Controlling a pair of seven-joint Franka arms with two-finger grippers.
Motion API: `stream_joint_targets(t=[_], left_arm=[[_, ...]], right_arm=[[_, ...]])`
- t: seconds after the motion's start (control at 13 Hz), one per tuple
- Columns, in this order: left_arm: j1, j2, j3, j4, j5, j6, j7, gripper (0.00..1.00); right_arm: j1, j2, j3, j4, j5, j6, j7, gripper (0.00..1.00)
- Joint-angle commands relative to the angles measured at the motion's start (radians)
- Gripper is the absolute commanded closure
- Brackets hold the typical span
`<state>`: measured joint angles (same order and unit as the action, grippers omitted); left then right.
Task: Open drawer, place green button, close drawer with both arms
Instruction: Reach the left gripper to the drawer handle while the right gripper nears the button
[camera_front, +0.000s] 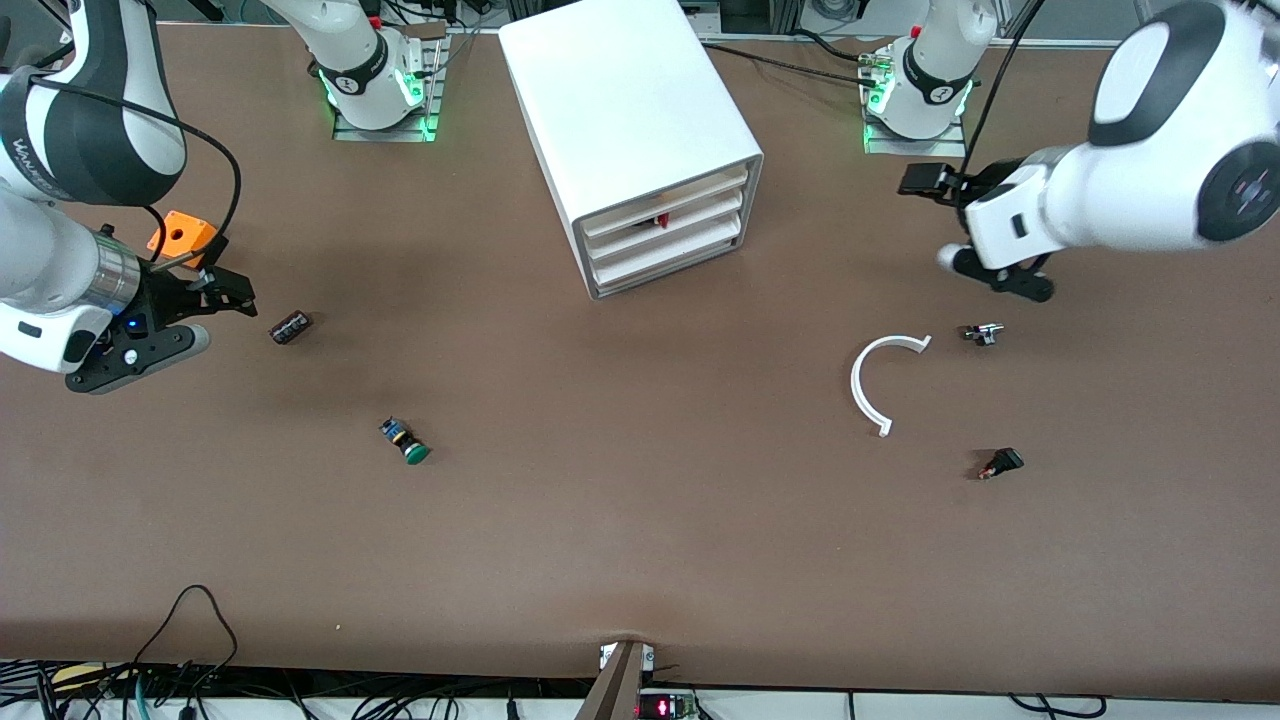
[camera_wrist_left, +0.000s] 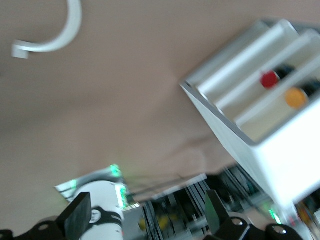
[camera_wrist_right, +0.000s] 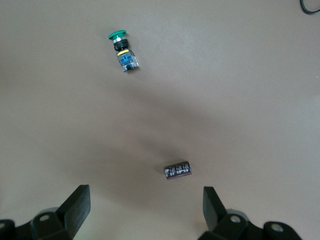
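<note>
The button (camera_front: 405, 441) lies on its side on the brown table, green cap toward the front camera; the right wrist view shows the button (camera_wrist_right: 123, 51) too. The white cabinet (camera_front: 630, 110) stands between the arm bases. Its lowest drawer (camera_front: 665, 268) sits flush with the two above; the left wrist view has this drawer (camera_wrist_left: 240, 62) closest to the tabletop. My right gripper (camera_front: 232, 292) hangs open above the table beside a dark block, holding nothing (camera_wrist_right: 147, 210). Toward the left arm's end, my left gripper (camera_front: 945, 222) is open and holds nothing (camera_wrist_left: 147, 220), turned toward the cabinet.
An orange box with a hole (camera_front: 182, 236) sits by the right gripper, and the dark block (camera_front: 291, 327) lies just beside it (camera_wrist_right: 177, 170). A white curved piece (camera_front: 914, 344) and two small dark parts (camera_front: 983, 333) (camera_front: 1001, 462) lie toward the left arm's end.
</note>
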<state>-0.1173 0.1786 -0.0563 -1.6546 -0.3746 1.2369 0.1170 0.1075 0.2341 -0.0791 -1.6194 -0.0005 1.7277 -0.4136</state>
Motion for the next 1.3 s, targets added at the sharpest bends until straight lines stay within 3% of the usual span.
stream_joint_targets(t=[0.0,0.15,0.38,0.92,1.07,1.23], left_arm=[[0.016,0.14,0.003,0.022,-0.11,-0.054,0.178,0.0],[0.016,0.214,0.003,0.022,-0.176,-0.04,0.312,0.0],[0.002,0.271,0.003,0.013,-0.259,0.108,0.452,0.0],[-0.018,0.349,0.001,-0.02,-0.504,0.263,0.567,0.0],[-0.021,0.389,-0.002,-0.063,-0.581,0.331,0.627,0.0],[-0.027,0.421,-0.002,-0.065,-0.644,0.335,0.757,0.0]], right_arm=[[-0.008,0.057,-0.001,0.032,0.083,0.019,0.006,0.0],[-0.003,0.103,-0.002,0.033,0.114,0.027,0.006,0.0],[-0.008,0.138,-0.002,0.032,0.12,0.091,0.006,0.0],[0.02,0.263,0.002,0.03,0.168,0.239,-0.004,0.0],[0.03,0.283,0.002,0.023,0.169,0.25,-0.081,0.0],[0.031,0.31,0.002,0.018,0.23,0.263,-0.146,0.0]])
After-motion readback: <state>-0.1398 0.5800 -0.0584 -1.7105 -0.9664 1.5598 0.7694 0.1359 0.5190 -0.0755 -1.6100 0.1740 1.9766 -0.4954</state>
